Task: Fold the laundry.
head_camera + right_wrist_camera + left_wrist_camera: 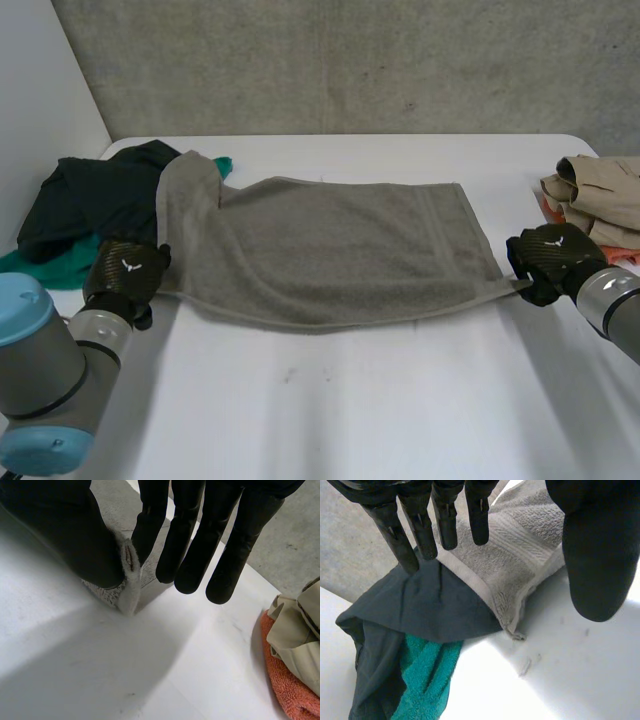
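Bright light, glaring table

— What sort of place is this?
— A robot lab, most likely a test bench. A bare concrete wall stands right behind the white table.
— What else shows it?
— A grey left arm and right arm reach in from the table's near side. A dark laundry heap and a beige laundry heap lie at its far corners.
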